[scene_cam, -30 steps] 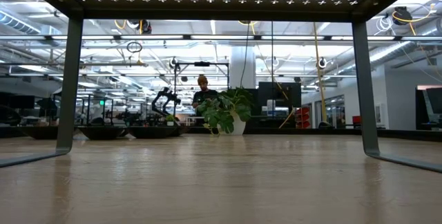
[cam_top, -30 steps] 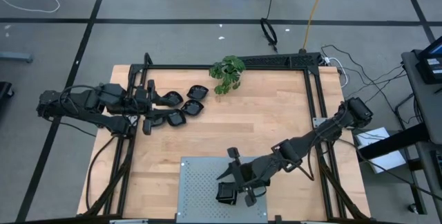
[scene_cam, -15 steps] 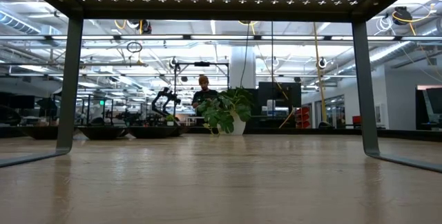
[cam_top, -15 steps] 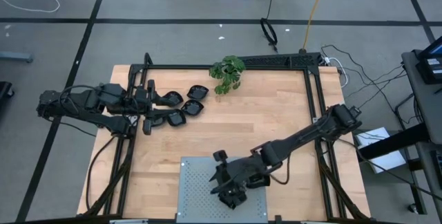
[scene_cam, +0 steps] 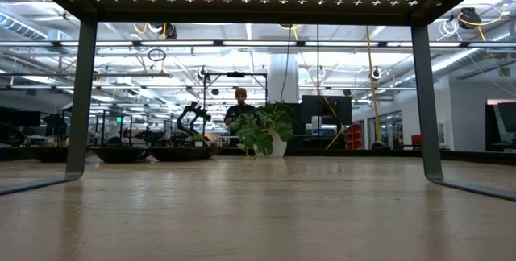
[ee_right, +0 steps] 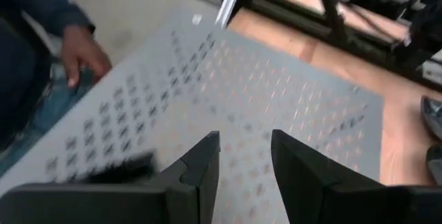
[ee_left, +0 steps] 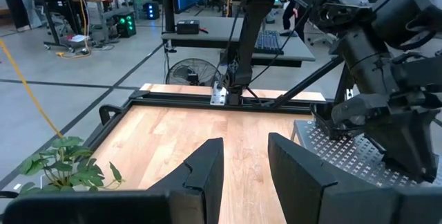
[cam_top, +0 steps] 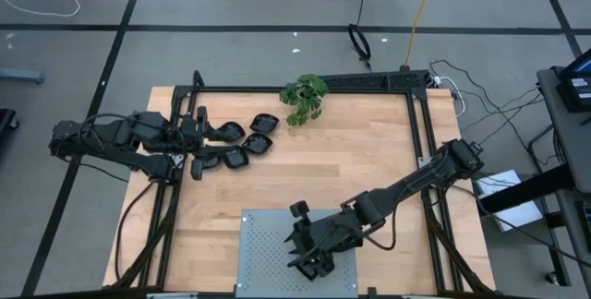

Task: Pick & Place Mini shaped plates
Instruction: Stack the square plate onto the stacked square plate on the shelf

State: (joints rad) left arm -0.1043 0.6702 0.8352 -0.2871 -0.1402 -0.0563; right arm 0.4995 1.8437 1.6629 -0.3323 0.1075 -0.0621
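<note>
Right gripper (cam_top: pixel 309 260) is hovering over the grey perforated panel (cam_top: pixel 263 257), fingers apart, holding nothing. Left gripper (cam_top: pixel 199 140), also open, is sitting far from the panel by the black plates (cam_top: pixel 247 142).

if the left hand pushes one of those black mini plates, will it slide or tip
Probably slide: the mini plates look shallow and flat-bottomed, lying low on the smooth wooden table. Their glossy finish suggests a slippery grip. They lie clustered by the left hand, so a push likely nudges neighbours.
</note>
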